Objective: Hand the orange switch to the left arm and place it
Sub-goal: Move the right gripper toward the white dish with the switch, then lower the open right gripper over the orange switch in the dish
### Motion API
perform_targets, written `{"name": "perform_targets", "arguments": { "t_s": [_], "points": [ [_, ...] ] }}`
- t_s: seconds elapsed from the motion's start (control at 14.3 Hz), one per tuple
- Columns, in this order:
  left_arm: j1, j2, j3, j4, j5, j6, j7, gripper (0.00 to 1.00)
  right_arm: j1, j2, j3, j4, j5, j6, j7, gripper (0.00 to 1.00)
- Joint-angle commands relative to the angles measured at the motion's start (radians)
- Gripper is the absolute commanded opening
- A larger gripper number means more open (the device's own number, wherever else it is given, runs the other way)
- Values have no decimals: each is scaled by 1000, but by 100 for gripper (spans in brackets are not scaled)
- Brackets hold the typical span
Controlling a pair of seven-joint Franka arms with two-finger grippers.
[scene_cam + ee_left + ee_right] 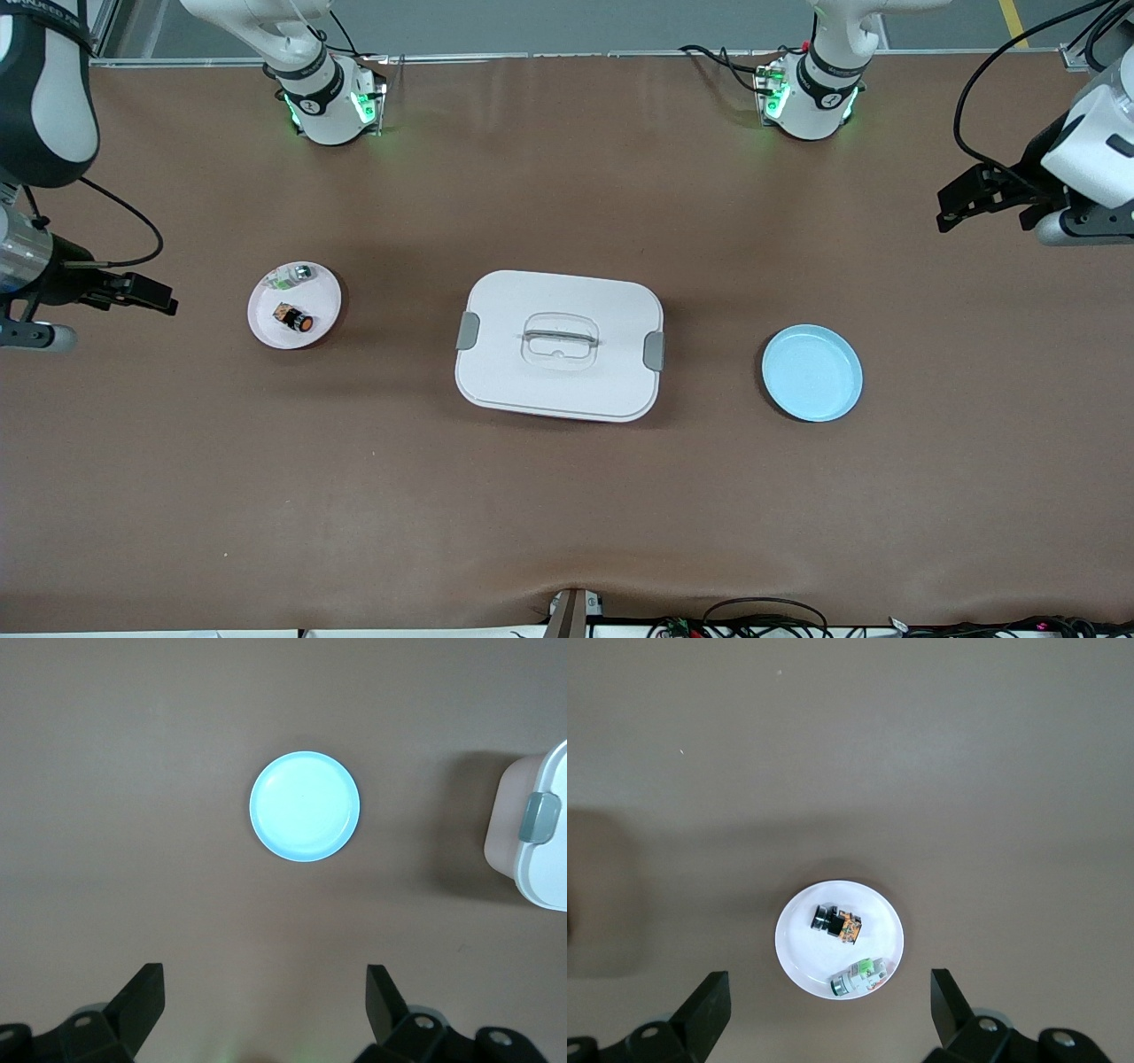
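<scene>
Both grippers, right and left, hang open-fingered; the switch could roll, or the box catch a low handover.

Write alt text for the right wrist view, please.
A small white plate on a brown table holds the orange switch and a clear-green part beside it. The right pincer, open, hangs above, its black fingertips framing the plate.

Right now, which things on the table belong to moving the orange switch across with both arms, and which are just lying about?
Belongs to the job:
- orange switch, lying on the white plate
- box, mid-table, to be avoided
- right claw, open, waiting beside the white plate
- left claw, open, waiting at its end

Lying about:
- clear-green part on the same plate
- blue plate, nothing on it, possibly the destination
</scene>
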Motion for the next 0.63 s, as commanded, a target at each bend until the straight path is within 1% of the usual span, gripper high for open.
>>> {"name": "perform_targets", "arguments": {
  "t_s": [0.0, 0.28, 0.35, 0.56],
  "points": [
    [8, 4, -2, 15, 10, -11, 7, 100, -1, -57, 2, -105, 1, 52, 6, 100],
    [0, 4, -2, 14, 10, -9, 1, 100, 0, -131, 1, -274, 3, 177, 23, 100],
    [2, 4, -2, 14, 10, -9, 6, 100, -3, -139, 2, -305, 6, 197, 38, 100],
    [-1, 4, -2, 12, 10, -9, 6, 100, 0, -148, 2, -353, 8, 204, 142, 100]
  ]
}}
